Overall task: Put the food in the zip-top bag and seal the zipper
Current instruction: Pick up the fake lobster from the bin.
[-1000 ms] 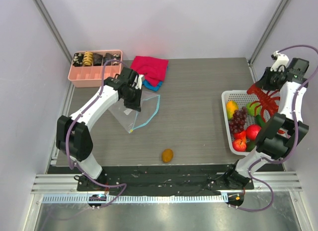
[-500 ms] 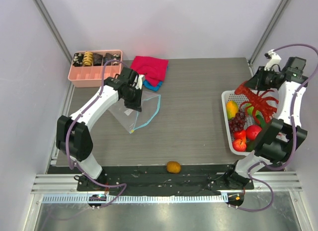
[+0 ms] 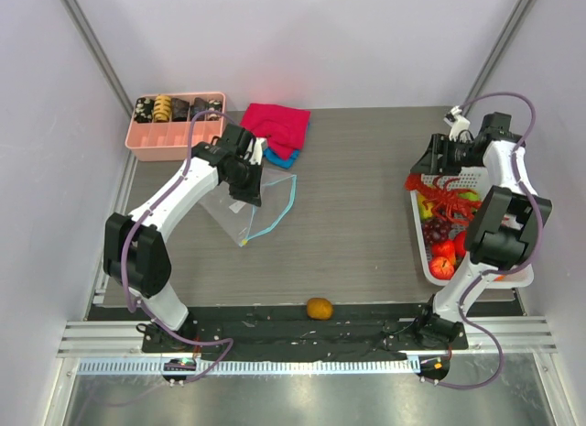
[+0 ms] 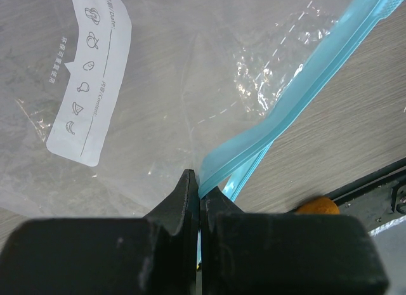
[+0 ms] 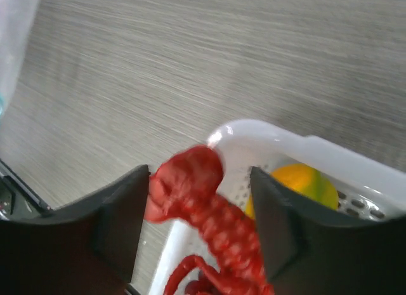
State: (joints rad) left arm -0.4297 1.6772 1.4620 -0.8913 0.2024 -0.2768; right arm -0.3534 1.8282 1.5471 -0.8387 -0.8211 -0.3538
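Toward tabletop [image 3: 366, 215] centre, right claw [image 3: 432, 168] carried lobster [image 3: 446, 197]

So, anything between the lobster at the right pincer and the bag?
Nothing visible: only bare table lies between the lobster and the zip-top bag. The orange fruit sits off that line, near the front edge.

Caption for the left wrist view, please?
Left gripper shut on the teal-blue zipper strip of the clear plastic zip-top bag.

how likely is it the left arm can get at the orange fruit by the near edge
Probably not yet: the left gripper is shut on the zipper of the zip-top bag and must let go first. The table toward the orange fruit looks free.
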